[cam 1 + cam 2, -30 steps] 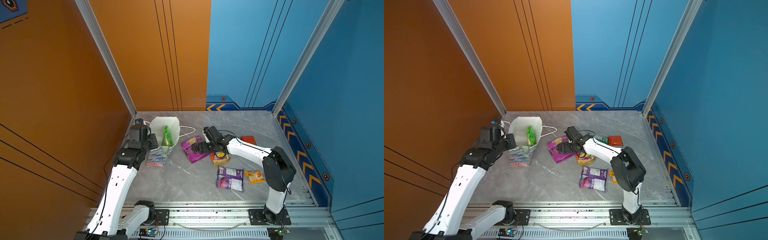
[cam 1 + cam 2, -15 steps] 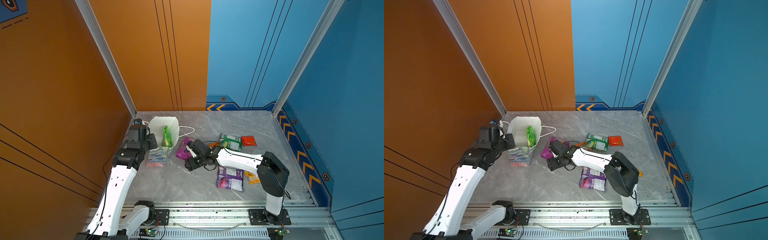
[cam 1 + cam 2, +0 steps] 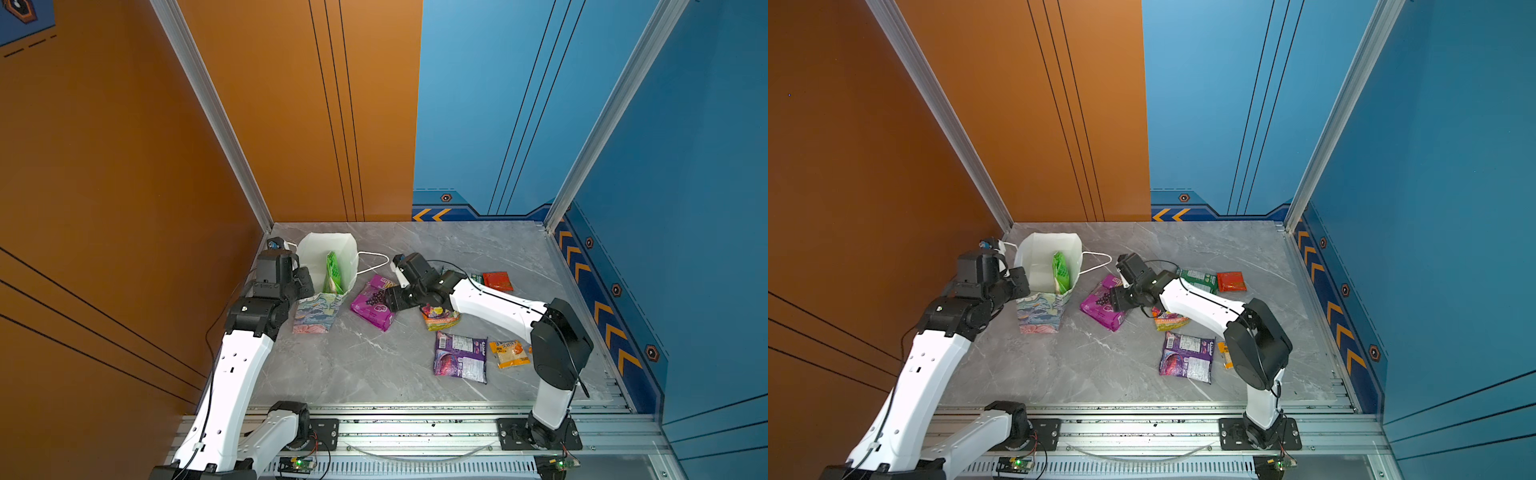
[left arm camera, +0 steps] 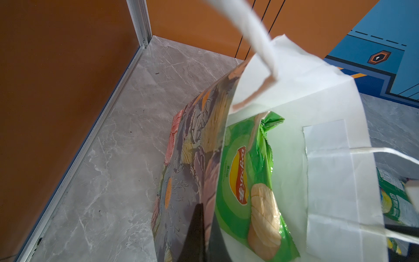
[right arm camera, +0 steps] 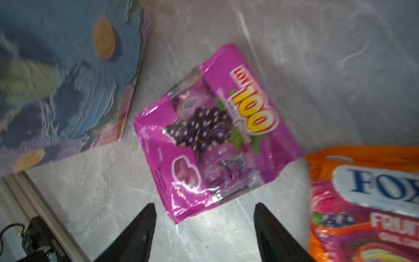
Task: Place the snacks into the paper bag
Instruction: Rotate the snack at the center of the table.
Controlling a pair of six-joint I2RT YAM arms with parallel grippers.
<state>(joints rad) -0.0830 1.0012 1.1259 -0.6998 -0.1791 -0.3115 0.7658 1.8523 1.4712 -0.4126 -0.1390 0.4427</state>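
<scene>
Right fingers [image 5: 138, 231] spread, grape packet [image 5: 213, 136] on the table below them

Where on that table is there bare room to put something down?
Bare marble lies in front, between the bag, the purple packet and the front rail, and along the back wall behind the red packet. It is crowded from the magenta packet rightward to the yellow packet.

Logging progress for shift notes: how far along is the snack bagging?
Done: the Lay's chips stand inside the paper bag. In hand: left gripper pinches the bag's wall; right gripper hangs open at the magenta grape packet. Left: that packet, plus Fox's, purple, yellow-orange, green-white and red packets.
</scene>
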